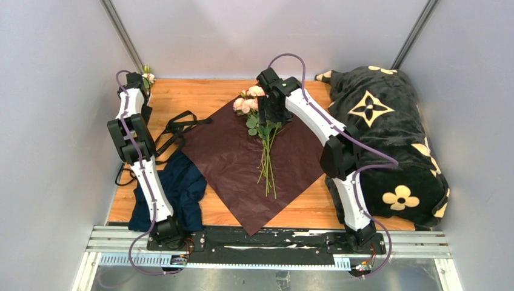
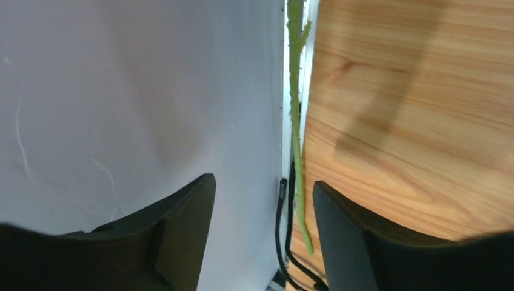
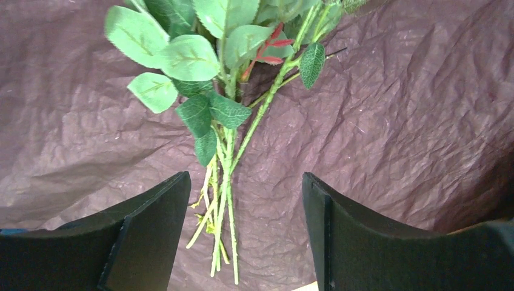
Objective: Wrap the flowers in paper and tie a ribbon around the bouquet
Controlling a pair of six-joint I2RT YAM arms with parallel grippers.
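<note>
From above: the paper lies as a diamond at the table middle. The flowers lie on it, heads toward the far edge, and the ribbon is beside its left corner.

Left wrist: my left gripper is open at the far left corner, with one stem between the fingers, not pinched.

Right wrist: my right gripper is wide open over the flowers, holding nothing.
</note>
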